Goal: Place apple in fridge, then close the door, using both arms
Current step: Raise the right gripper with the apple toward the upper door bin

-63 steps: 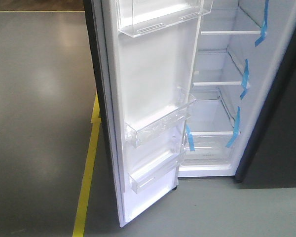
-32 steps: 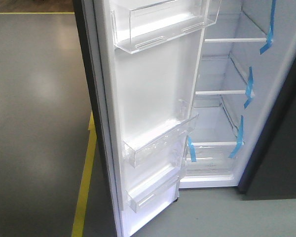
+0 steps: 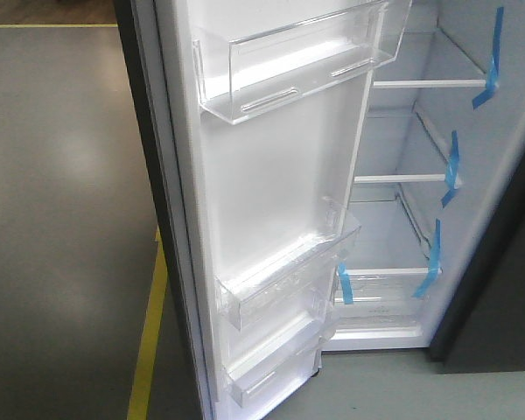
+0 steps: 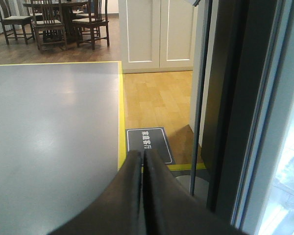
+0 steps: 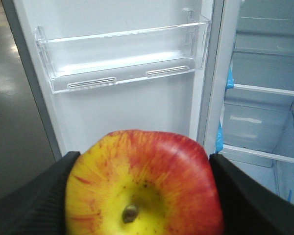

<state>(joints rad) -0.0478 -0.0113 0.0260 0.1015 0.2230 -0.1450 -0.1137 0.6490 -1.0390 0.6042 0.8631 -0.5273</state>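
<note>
A red and yellow apple (image 5: 147, 186) fills the bottom of the right wrist view, clamped between the black fingers (image 5: 34, 200) of my right gripper (image 5: 143, 191), stem dimple toward the camera. Ahead stands the open door (image 5: 137, 103), white inside with a clear bin (image 5: 122, 63). The fridge (image 3: 402, 219) stands open with white shelves and blue tape strips (image 3: 451, 166). The door (image 3: 271, 192) fills the middle of the front view. My left gripper (image 4: 143, 156) is shut with nothing in it, beside the door's dark outer edge (image 4: 225, 112). Neither arm shows in the front view.
Grey floor (image 3: 61, 219) with a yellow line (image 3: 149, 341) lies left of the door. The left wrist view shows a wooden floor, a dark floor sign (image 4: 148, 144), white cabinets (image 4: 157, 34) and chairs (image 4: 49, 19) far off. A dark panel (image 3: 507, 289) flanks the fridge's right side.
The front view has moved closer and rightward: the door and shelves now look larger and sit lower in the picture, with the upper door bin fully in sight.
</note>
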